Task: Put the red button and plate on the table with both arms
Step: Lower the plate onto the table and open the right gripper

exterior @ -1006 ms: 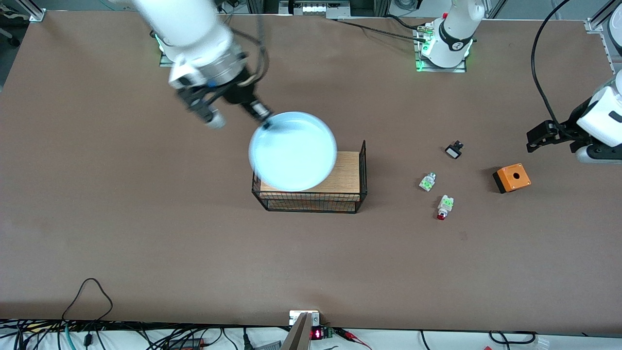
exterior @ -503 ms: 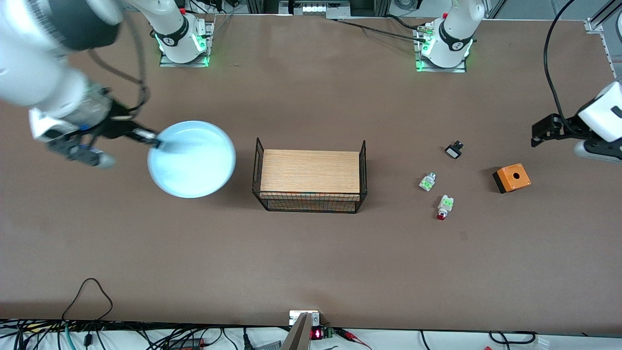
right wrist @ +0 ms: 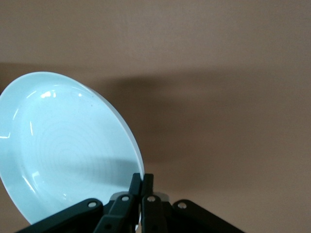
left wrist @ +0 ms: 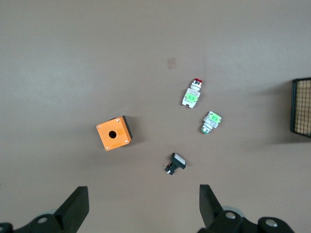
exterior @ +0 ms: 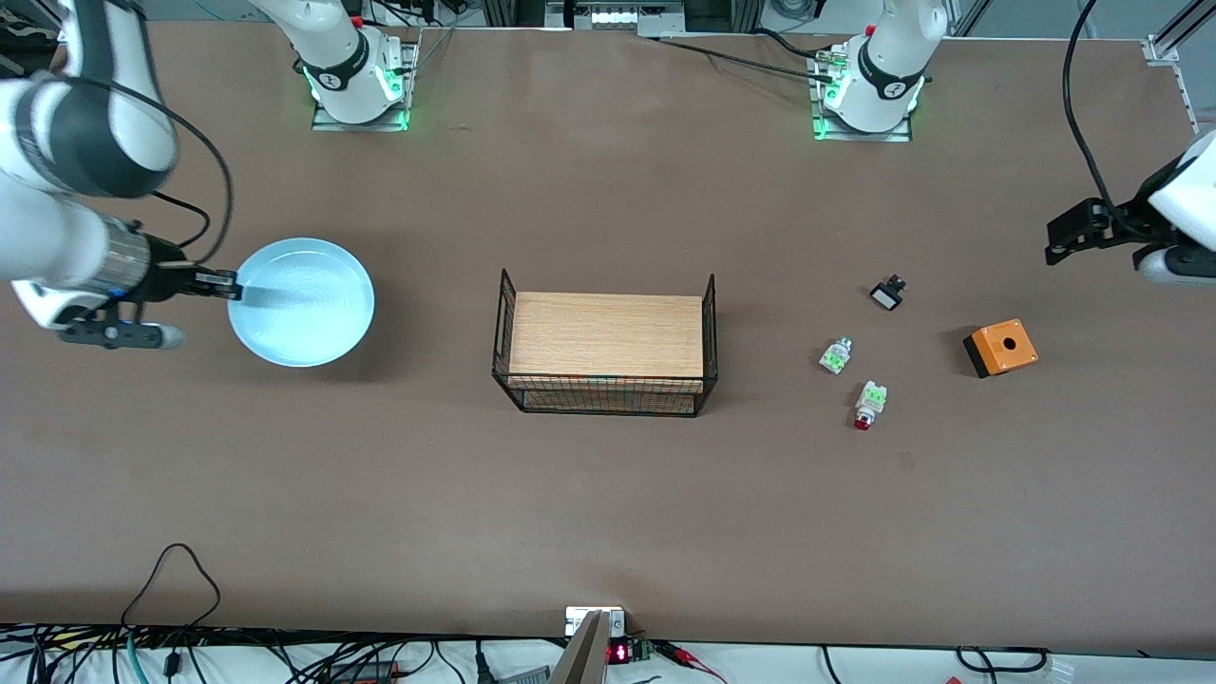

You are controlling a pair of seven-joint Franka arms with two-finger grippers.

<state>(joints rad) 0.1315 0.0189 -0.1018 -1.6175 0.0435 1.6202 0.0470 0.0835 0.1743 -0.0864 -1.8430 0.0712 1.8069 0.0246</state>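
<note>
My right gripper (exterior: 231,285) (right wrist: 141,178) is shut on the rim of the pale blue plate (exterior: 304,304) (right wrist: 63,145). It holds the plate tilted well above the brown table (exterior: 399,494) at the right arm's end, casting a shadow. The red button (exterior: 864,407) (left wrist: 193,92) lies on its side on the table toward the left arm's end. My left gripper (exterior: 1059,237) (left wrist: 143,208) hangs open and empty high over the table at that end, well away from the red button.
A wood-topped black wire rack (exterior: 606,347) (left wrist: 302,107) stands mid-table. Near the red button lie a green-white piece (exterior: 835,355) (left wrist: 211,122), a black-and-white button (exterior: 887,293) (left wrist: 176,163) and an orange box (exterior: 1000,347) (left wrist: 113,133).
The right arm swung the plate from above the rack out to the right arm's end of the table and lower. The left gripper drifted slightly toward the table's edge, still open.
</note>
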